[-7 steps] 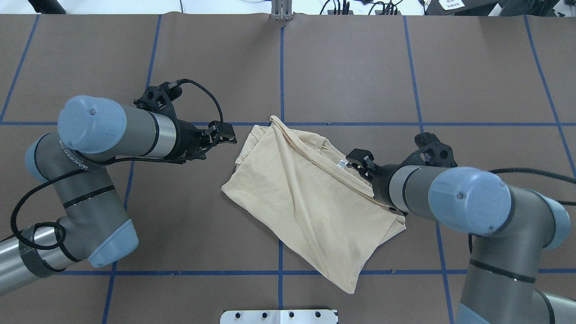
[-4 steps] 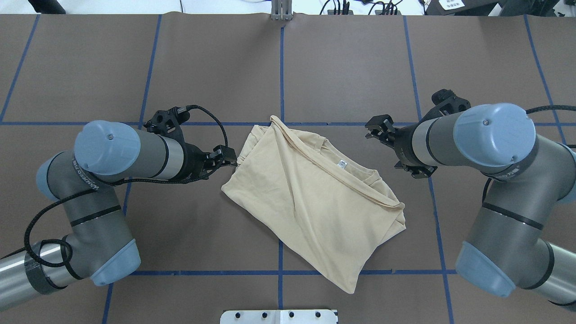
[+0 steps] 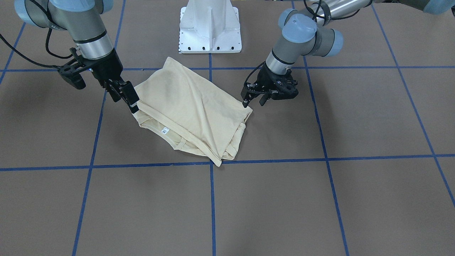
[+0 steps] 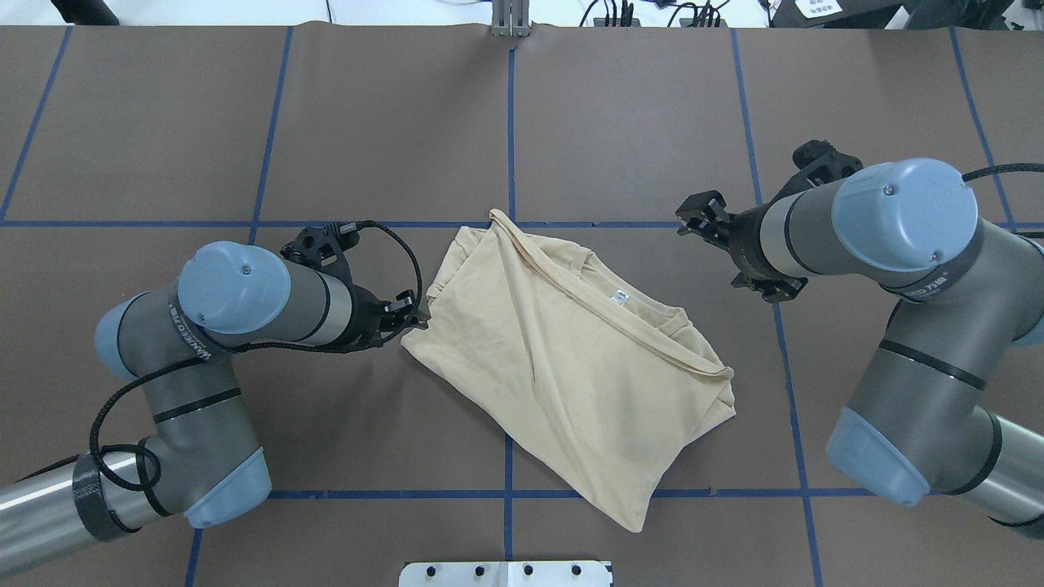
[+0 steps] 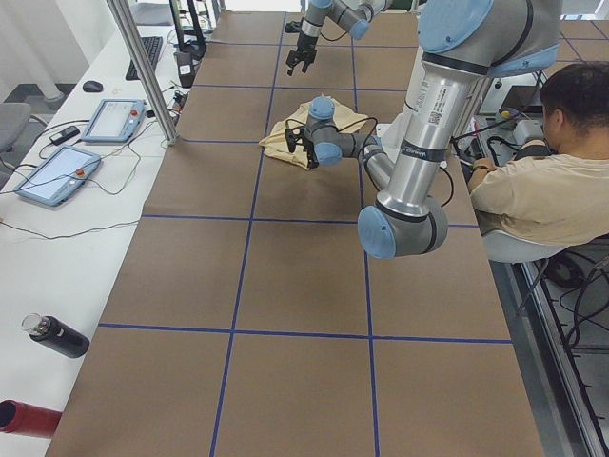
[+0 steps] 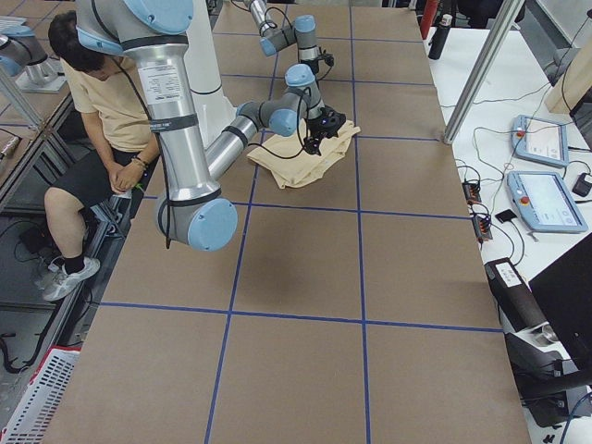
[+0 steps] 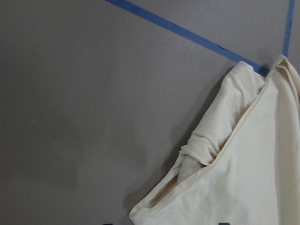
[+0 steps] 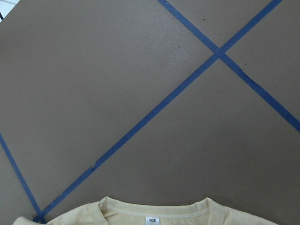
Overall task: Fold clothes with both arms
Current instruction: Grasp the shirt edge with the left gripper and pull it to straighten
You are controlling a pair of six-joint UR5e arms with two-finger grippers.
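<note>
Left gripper (image 4: 415, 315): low at the T-shirt's (image 4: 571, 367) left corner, fingers apart, not clamped. In the left wrist view the corner hem sits just ahead of the gap.

T-shirt: pale cream, roughly folded, lies diagonally in the middle of the table (image 4: 367, 122), across the centre blue tape line (image 4: 510, 122). Neckline faces up, white neck label (image 4: 619, 298) showing. One pointed end faces the robot base (image 3: 210, 26).

Right gripper (image 4: 695, 217): fingers look apart, gripping nothing. Overhead shows it apart from the cloth, past the neckline side. Front view has its tips just beside the shirt's edge. Right wrist view has collar and label at its bottom edge.

Person (image 5: 542, 181) sits beside the robot.
</note>
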